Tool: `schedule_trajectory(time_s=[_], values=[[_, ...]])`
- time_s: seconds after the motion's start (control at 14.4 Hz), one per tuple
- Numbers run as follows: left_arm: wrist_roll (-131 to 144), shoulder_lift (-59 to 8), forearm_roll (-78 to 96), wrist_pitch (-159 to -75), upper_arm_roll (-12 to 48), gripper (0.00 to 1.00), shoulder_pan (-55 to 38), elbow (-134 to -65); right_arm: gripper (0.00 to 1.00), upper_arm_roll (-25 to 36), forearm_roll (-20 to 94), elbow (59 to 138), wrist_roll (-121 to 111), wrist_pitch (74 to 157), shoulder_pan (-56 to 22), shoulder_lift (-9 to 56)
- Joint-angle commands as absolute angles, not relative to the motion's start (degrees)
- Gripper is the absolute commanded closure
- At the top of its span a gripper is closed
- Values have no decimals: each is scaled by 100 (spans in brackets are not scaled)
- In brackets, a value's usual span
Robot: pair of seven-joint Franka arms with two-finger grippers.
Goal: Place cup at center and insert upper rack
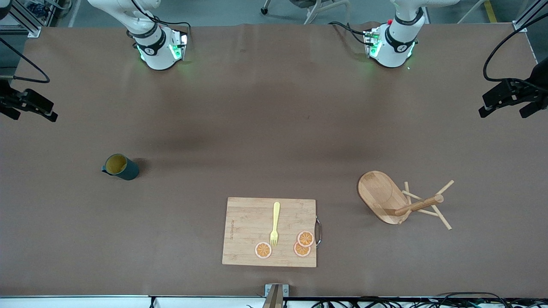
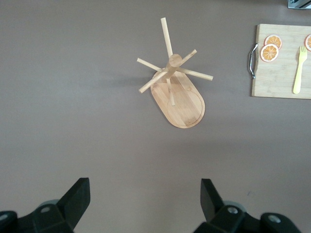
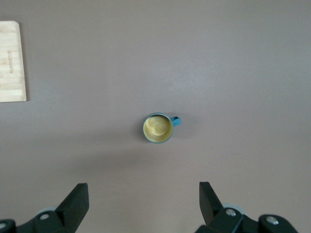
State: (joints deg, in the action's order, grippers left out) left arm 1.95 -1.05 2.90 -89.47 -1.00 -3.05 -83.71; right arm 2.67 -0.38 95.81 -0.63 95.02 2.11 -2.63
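Cup [image 1: 121,167] upright near the right arm's table end; upper rack [image 1: 400,200] near the left arm's end; both grippers, left [image 2: 145,203] and right [image 3: 144,204], spread wide, grasping nothing, high over the table.

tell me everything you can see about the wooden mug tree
The mug tree is light, bamboo-like wood: an oval flat base with a shallow recessed centre, a thick post near one end and several thin pegs angling out near its top. It looks upright on the brown table toward the left arm's end, beside the cutting board and apart from it. Nothing hangs on it or touches it. The left claw is high above, open.
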Motion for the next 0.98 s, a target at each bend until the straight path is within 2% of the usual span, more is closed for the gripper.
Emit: schedule_trajectory(time_s=[0.0, 0.63, 0.91], values=[[185, -26, 246, -8807, -62, 0, -316, -8376, 0, 255, -26, 9537, -97, 9650, 158, 157], [123, -26, 185, -8631, -44, 0, -308, -8288, 0, 264, -18, 9536, -26, 9738, 52, 1862], [123, -26, 185, -8631, -44, 0, -316, -8288, 0, 264, 44, 9983, -35, 10588, -17, 2346]])
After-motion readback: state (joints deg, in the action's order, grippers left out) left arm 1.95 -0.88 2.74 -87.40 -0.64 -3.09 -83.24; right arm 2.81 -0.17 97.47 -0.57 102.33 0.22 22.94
